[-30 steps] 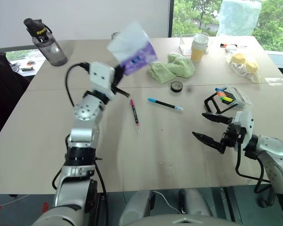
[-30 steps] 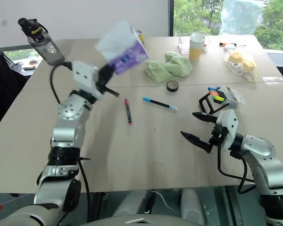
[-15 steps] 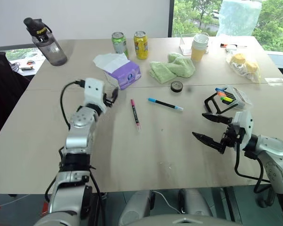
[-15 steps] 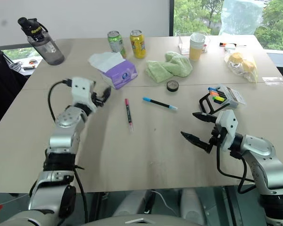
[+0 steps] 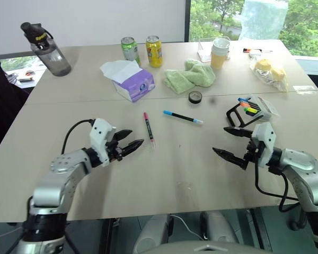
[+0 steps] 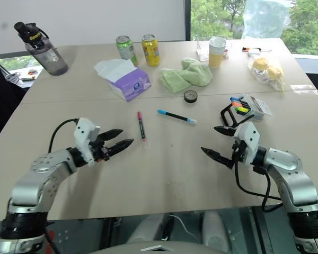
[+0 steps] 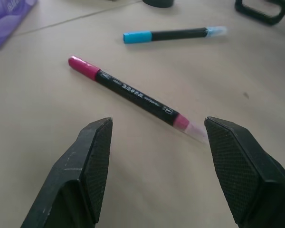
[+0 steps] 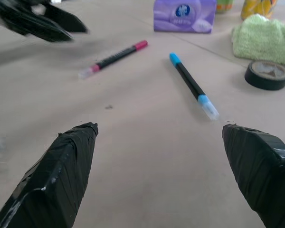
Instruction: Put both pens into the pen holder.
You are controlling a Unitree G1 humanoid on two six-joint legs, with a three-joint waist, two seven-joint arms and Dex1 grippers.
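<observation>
- We see our left arm reaching in low from the left, forearm angled toward the middle, a black cable looping over its wrist.
- Our left gripper [image 5: 131, 139] points forward and to the right, a little below level, its jaws standing apart with nothing between them.
- Our right arm bends in from the right, elbow out to the side.
- Our right gripper [image 5: 226, 141] points forward and to the left, nearly level, its jaws spread wide and holding nothing.
- Both grippers hover just above the counter [image 5: 180, 174], well apart from each other.
</observation>
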